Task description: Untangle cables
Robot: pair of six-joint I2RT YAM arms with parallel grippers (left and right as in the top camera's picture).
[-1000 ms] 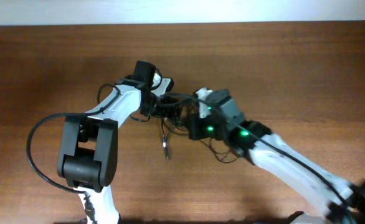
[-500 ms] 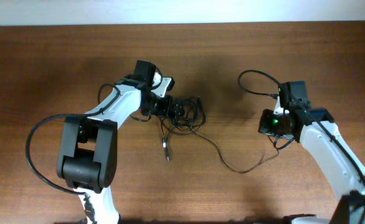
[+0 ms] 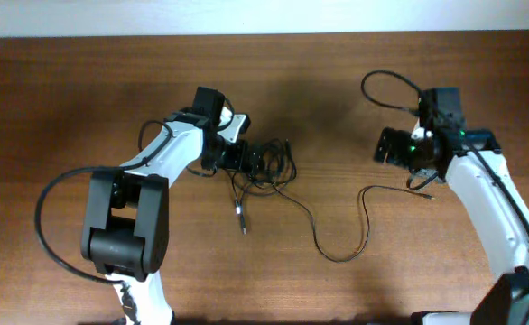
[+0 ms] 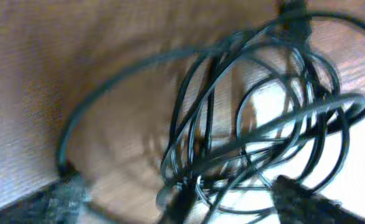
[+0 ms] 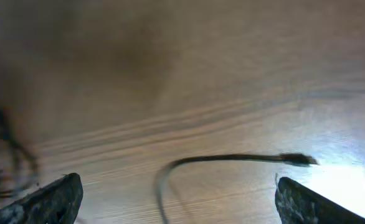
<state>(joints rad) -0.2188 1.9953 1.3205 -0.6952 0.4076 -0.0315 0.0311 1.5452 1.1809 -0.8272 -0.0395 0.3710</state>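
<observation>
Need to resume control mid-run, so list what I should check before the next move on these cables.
1. Right gripper open and empty: ok.
2. Loose cable resting on the table, not pinched: ok.
3. Loose cable free of the knot: cannot tell; one end runs into it.
4. Left gripper open at the knot, strands between its fingers: ok.
5. Knot undone: not ok, loops tightly bunched.

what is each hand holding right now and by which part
Nothing is held. The right hand is open above a loose cable; the left hand is open around the knot of cables, not clamping it.
</observation>
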